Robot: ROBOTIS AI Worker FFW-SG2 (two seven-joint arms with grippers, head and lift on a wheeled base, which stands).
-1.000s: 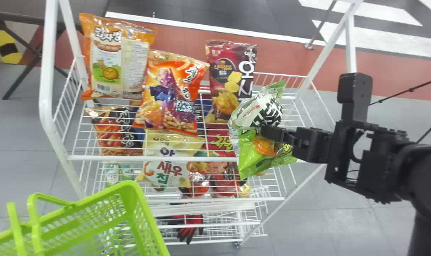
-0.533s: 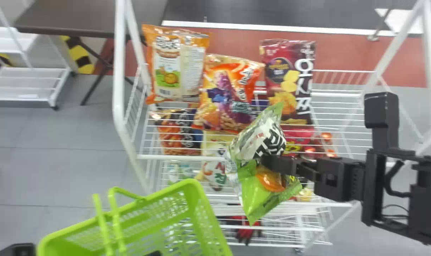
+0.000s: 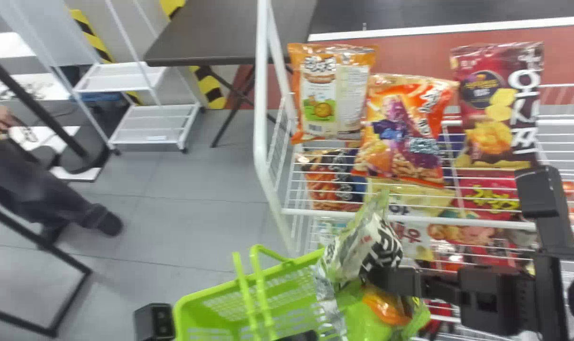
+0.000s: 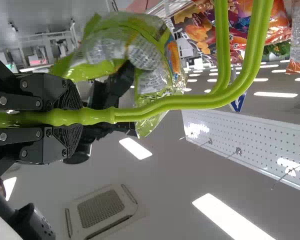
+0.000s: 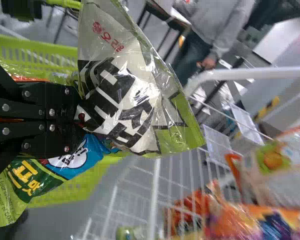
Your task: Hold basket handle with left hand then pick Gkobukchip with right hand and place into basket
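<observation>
In the head view, my left gripper [image 3: 298, 336] shows partly at the bottom edge, by the green basket [image 3: 208, 300]. The left wrist view has the left gripper [image 4: 72, 117] clamped around the green basket handle [image 4: 190, 103]. My right gripper [image 3: 393, 282] grips the white-and-green Gkobukchip bag [image 3: 362, 248] over the basket's right part, hiding some of its rim; whether they touch is unclear. Seen from the right wrist, the gripper [image 5: 80, 117] pinches the bag [image 5: 132, 85] at its middle, with basket mesh [image 5: 50, 55] behind.
The white wire rack [image 3: 273, 189] stands right of and beyond the basket, with snack bags such as the orange one [image 3: 332, 92] on it. A dark table [image 3: 230, 33] stands farther back, with a small white shelf unit [image 3: 159, 124] at the left.
The head view has swung left, so the rack and basket sit farther right. The right gripper has carried the bag from in front of the rack to over the basket. Left arm parts have come into view.
</observation>
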